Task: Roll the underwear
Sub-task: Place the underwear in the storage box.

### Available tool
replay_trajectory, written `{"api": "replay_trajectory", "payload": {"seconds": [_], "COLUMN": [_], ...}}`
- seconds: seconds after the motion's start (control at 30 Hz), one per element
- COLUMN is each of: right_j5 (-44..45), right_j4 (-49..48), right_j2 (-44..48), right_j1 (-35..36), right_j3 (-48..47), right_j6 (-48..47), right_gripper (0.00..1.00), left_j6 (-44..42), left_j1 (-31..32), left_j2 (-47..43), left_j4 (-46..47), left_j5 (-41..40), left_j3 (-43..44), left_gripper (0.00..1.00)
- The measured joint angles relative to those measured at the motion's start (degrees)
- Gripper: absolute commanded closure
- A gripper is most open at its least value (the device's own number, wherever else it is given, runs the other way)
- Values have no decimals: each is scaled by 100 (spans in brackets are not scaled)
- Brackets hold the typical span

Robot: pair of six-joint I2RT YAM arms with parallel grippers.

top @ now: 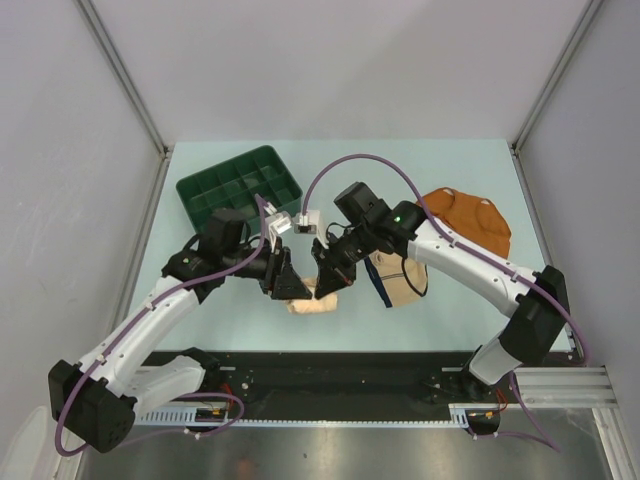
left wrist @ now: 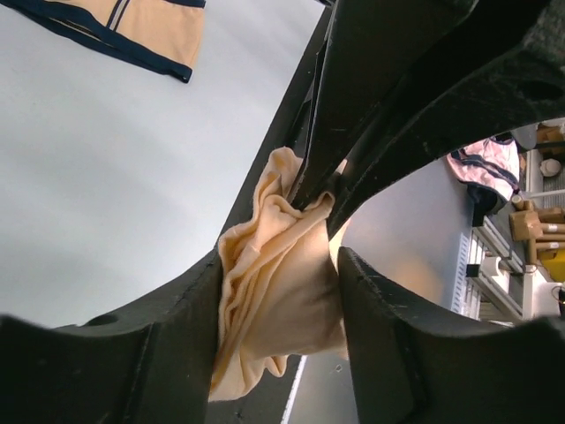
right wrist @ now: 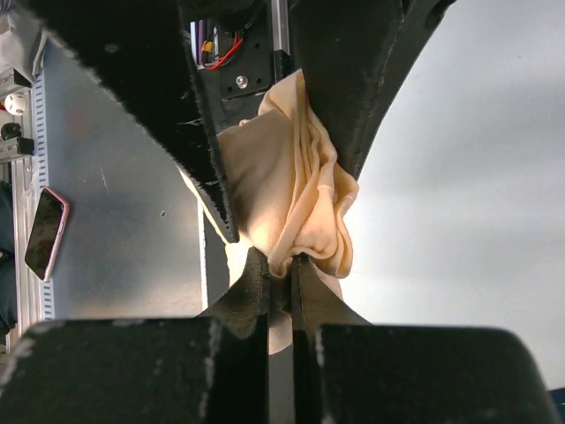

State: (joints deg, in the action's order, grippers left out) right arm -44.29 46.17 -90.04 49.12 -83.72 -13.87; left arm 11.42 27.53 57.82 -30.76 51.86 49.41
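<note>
Peach cloth is the whole business of this moment: the peach underwear (top: 315, 302) is held up, bunched into a short, crumpled bundle near the middle of the desk's (top: 450, 170) near edge, and both arms meet over it. The left pincer (top: 283, 278) comes in from the left with its fingers set against either flank of the bundle, closing on the thick part of it. The right pincer (top: 328, 272) comes in from the right with its fingers pressed tight together on a small fold at the bundle's top. The two grips are almost touching, the right one nipping the cloth just between the left one's fingers. From above, the bundle's long axis runs roughly along the near edge, left to right, and it lies just to the near side of both pincers, so neither arm is noticeably closer. Its underside is clear of the desk. By my reading the roll is only loosely formed, and tightening it calls for one grip to hold while the other turns across that axis. The cream underwear (top: 400, 280) lies flat just to the right, the rust-orange underwear (top: 470, 222) toward the far right corner, and the dark green compartment tray (top: 223, 165) toward the far left.
</note>
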Motion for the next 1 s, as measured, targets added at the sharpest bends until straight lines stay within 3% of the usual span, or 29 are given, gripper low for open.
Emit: {"api": "replay_trajectory", "payload": {"seconds": [0.03, 0.2, 0.3, 0.33, 0.4, 0.47, 0.5, 0.6, 0.67, 0.7, 0.73, 1.0], "right_j5": [4, 24, 22, 22, 17, 13, 26, 133, 201, 223, 262, 1021], "right_j4": [2, 55, 81, 83, 120, 153, 170, 151, 120, 70, -22, -719], "right_j2": [0, -7, -7, -7, -7, -4, 2, 7, 7, 7, 7, 92], "right_j1": [0, -13, -13, -13, -15, -35, -46, -105, -181, -219, -317, -1602], "right_j3": [0, 0, 0, 0, 0, 0, 0, 0, 13, 17, 22, 79], "right_j6": [0, 0, -11, -20, -63, -96, -101, -63, 7, 48, 83, 822], "right_gripper": [100, 100, 100, 100, 100, 90, 71, 47, 41, 32, 15, 11], "left_j6": [-2, 0, 17, 33, 70, 125, 175, 258, 264, 269, 304, 516], "left_j1": [0, 11, 33, 44, 81, 144, 175, 247, 330, 389, 450, 468], "left_j2": [-2, -20, -22, -22, -17, -15, -17, -59, -153, -210, -271, -302], "left_j4": [0, 20, 42, 48, 83, 120, 162, 260, 354, 387, 448, 656], "left_j5": [4, 15, 52, 68, 85, 39, -22, -343, -614, -713, -804, -2245], "left_j3": [-4, -83, -98, -101, -109, -118, -127, -144, -190, -223, -278, -376], "left_gripper": [55, 57, 81, 99, 100, 100, 100, 100, 100, 100, 100, 100]}}
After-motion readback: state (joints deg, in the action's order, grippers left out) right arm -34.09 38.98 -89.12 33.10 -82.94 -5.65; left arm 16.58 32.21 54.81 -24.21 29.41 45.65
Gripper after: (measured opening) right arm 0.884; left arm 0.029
